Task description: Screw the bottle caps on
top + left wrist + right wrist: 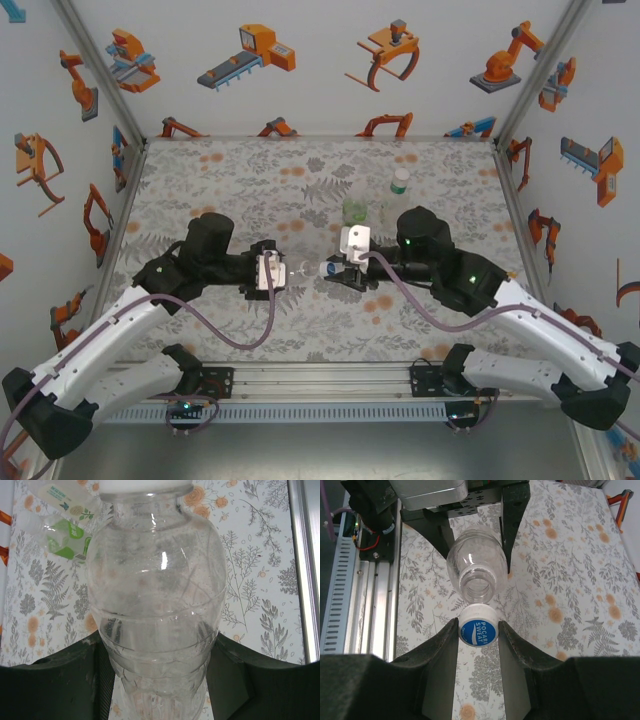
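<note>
Left gripper (285,271) clamped on the clear bottle (157,580), held sideways over mid-worktop (200,180). Right gripper (478,630) pinches the blue-and-white cap (478,626) just at the bottle mouth, not seated. Green-tinted bottle (355,209) and labelled bottle (398,200) stand upright side by side, toward the far right corner.

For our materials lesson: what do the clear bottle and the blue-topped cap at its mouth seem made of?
The clear round bottle: likely thin glossy plastic; see-through, with bright glints and moulded ridges. The round blue-and-white cap: probably opaque plastic with a satin look; printed lettering on top.
</note>
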Robot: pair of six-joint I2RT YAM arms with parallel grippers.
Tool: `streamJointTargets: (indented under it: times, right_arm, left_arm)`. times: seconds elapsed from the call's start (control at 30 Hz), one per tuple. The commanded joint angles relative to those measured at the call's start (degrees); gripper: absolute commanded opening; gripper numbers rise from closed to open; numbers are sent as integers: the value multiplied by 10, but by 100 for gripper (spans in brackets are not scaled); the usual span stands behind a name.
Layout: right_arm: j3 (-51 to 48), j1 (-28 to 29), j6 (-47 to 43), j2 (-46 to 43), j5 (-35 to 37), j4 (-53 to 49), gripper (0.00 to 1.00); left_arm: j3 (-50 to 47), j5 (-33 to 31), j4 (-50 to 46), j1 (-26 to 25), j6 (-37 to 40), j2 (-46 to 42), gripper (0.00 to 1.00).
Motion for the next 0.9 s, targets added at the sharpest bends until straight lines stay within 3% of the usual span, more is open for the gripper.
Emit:
streamJointTargets:
  times: [0.0,0.87]
  right_arm:
    - [21,6,-14,9,-20,33,9]
    - [33,17,-14,40,-30,46,7]
  left_arm:
    - [7,9,-10,-5,14,-6,0]
    - [8,17,-10,-5,13,-7,0]
